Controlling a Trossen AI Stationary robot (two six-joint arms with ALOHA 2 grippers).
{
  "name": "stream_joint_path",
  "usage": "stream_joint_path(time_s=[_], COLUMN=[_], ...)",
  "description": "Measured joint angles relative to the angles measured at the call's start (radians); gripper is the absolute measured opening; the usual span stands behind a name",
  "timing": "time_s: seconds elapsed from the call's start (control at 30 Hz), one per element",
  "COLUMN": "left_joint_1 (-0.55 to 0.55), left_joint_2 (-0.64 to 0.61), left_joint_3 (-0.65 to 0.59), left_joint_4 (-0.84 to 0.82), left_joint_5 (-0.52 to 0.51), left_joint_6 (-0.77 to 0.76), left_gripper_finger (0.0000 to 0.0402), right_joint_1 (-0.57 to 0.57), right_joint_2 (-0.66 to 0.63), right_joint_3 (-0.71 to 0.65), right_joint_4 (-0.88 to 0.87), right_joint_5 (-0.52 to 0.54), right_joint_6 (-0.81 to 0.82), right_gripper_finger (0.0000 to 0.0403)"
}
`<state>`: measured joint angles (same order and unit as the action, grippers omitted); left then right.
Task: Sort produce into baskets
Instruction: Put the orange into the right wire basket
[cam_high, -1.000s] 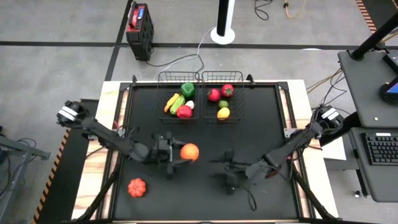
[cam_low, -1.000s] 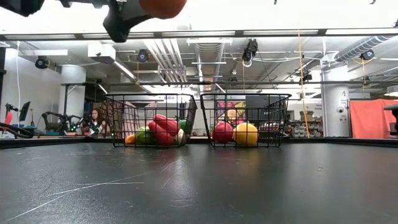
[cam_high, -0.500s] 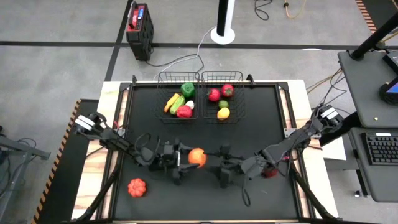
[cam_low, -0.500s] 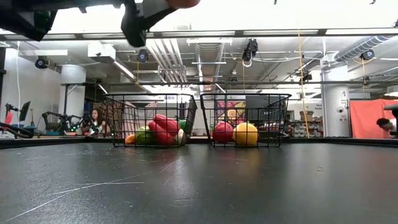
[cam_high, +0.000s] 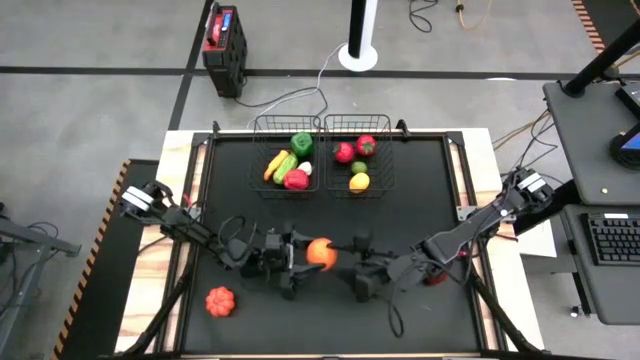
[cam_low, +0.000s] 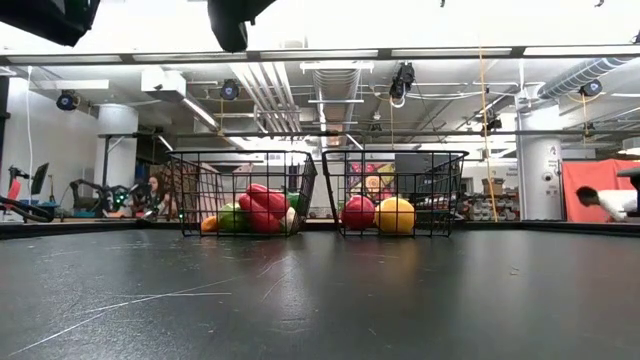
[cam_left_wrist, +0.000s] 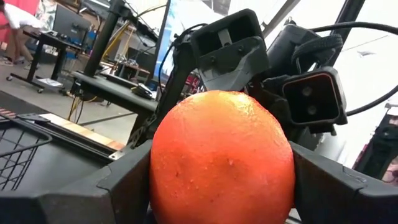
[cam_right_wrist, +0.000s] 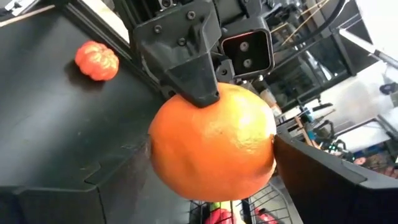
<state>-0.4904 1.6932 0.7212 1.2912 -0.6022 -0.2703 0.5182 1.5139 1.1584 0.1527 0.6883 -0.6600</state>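
An orange (cam_high: 321, 253) hangs in the air over the middle of the black table, with my left gripper (cam_high: 306, 260) shut on it. My right gripper (cam_high: 353, 268) faces it from the table's right side, open. In the right wrist view its two fingers (cam_right_wrist: 311, 174) stand on either side of the orange (cam_right_wrist: 214, 143). Two black wire baskets stand side by side at the far edge. The left basket (cam_high: 262, 128) holds green, yellow and red produce. The right basket (cam_high: 386, 128) holds red and yellow pieces. A red ribbed piece (cam_high: 220, 300) lies on the table near the left front. My left gripper pinches the orange between its two fingers, one on each side of it (cam_left_wrist: 155, 168), coming level from the table's left. The orange is lifted clear of the table. My right gripper's finger (cam_right_wrist: 292, 155) stands close beside the orange; I cannot tell whether it touches.
A small red thing (cam_high: 436, 277) lies under my right arm by the table's right side. In the low view only the baskets (cam_low: 320, 195) show on the tabletop, far back. A desk with a keyboard (cam_high: 610, 240) stands beyond the right edge.
My left gripper has carried the orange toward the table's right and upward, so that the orange has left the top of the low view. My right gripper has moved toward the table's left, closing in on the orange.
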Motion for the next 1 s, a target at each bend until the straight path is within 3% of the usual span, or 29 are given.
stream_joint_path(time_s=[0.73, 1.0], left_joint_1=[0.000, 0.000], left_joint_2=[0.001, 0.001], left_joint_3=[0.015, 0.013], left_joint_4=[0.043, 0.044], left_joint_5=[-0.054, -0.046], left_joint_6=[0.020, 0.022], left_gripper_finger=[0.0291, 0.0308], right_joint_1=[-0.061, -0.062], right_joint_2=[0.000, 0.001], right_joint_3=[-0.001, 0.002], right_joint_4=[0.065, 0.064], right_joint_5=[-0.072, -0.071], right_joint_6=[-0.086, -0.100], right_gripper_finger=[0.0345, 0.0313])
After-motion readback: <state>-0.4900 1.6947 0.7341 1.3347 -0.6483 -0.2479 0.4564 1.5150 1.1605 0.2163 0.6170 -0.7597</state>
